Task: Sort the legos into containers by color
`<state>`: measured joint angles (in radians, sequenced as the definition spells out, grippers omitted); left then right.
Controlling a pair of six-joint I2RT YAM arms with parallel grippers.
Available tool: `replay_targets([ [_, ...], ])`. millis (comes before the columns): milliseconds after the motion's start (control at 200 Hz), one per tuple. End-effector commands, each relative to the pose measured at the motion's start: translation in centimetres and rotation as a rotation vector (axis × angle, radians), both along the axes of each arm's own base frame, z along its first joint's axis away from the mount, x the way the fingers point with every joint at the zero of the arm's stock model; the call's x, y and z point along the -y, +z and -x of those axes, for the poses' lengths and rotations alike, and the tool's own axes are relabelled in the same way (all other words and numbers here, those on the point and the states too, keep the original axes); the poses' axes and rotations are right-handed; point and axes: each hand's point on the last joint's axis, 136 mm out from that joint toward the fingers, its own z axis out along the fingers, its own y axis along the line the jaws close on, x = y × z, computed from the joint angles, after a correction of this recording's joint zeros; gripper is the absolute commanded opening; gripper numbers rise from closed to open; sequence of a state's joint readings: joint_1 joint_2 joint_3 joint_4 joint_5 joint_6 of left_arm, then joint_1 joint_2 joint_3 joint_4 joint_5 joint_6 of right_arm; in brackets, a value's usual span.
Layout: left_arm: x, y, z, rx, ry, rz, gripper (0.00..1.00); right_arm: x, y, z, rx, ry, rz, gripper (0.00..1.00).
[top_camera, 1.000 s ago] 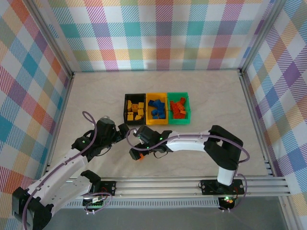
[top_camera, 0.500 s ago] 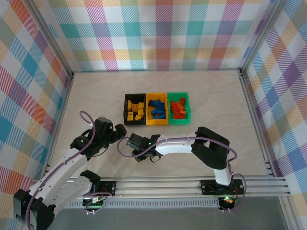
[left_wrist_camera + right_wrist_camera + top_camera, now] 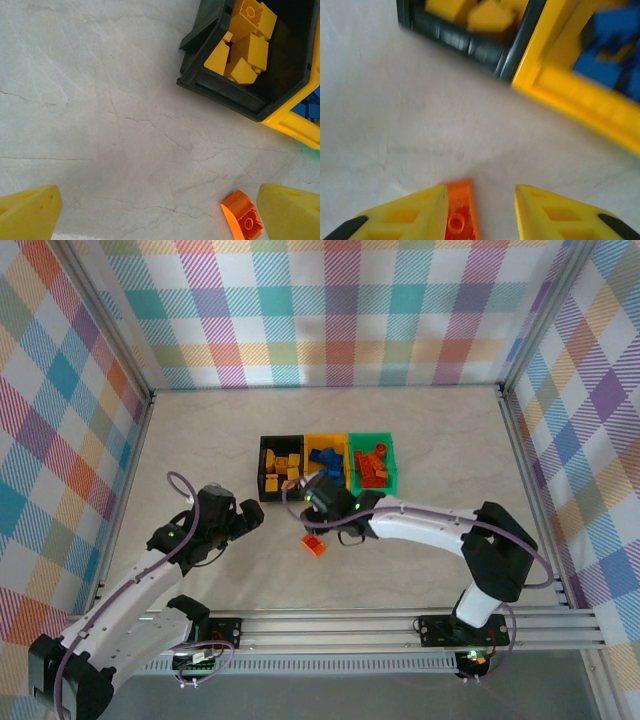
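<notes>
Right gripper [image 3: 480, 190] parted; orange lego [image 3: 461, 214] nearby.

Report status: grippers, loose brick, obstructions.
Left gripper open, empty. Right gripper part open, nothing gripped. Orange brick loose on table, short of green bin. Path unobstructed.

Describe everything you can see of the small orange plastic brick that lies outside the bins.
The small orange plastic brick looks glossy, with one curved, sloping end and a round stud showing on top. It is on the pale marbled table, near the black plastic bin but apart from it. In the right wrist view it sits between the yellow fingers of the right claw, close against one of them. Whether it is gripped I cannot tell.
</notes>
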<state>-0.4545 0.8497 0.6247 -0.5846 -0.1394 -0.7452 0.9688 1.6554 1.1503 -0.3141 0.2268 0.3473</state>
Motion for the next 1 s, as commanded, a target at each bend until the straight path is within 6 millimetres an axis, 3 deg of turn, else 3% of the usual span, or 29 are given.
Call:
replay_targets([
  [0,-0.2,-1.4,0.3,-0.025,0.018,0.019,1.00,-2.1,2.6,-3.1,0.013,0.027,-0.075,0.41],
  [90,-0.1,-1.6,0.5,-0.034,0.016,0.023,1.00,-3.4,3.5,-5.4,0.009,0.030,-0.092,0.43],
  [165,-0.4,-1.4,0.7,-0.038,0.014,0.010,1.00,-3.9,2.9,-5.4,-0.028,0.043,-0.070,0.54],
  [280,-1.0,-0.8,1.0,-0.024,0.018,-0.020,1.00,-3.0,2.1,-3.6,-0.079,0.050,-0.095,0.78],
  [415,-1.4,-0.2,0.9,0.016,0.026,-0.020,1.00,-1.4,-0.8,0.8,-0.172,0.102,-0.039,0.87],
  [515,-1.3,-0.5,0.7,0.014,0.028,-0.013,1.00,-0.4,-3.7,3.5,-0.226,0.121,0.043,0.89],
  [675,-1.0,-1.2,0.5,-0.011,0.026,-0.006,1.00,-0.4,-6.8,5.7,-0.238,0.152,0.150,0.89],
  [820,-1.1,-1.3,0.5,-0.012,0.027,-0.007,1.00,0.0,-8.6,5.7,-0.227,0.147,0.238,0.84],
  [995,-1.3,-1.5,0.7,-0.010,0.035,-0.008,1.00,0.4,-10.0,5.2,-0.210,0.145,0.302,0.67],
])
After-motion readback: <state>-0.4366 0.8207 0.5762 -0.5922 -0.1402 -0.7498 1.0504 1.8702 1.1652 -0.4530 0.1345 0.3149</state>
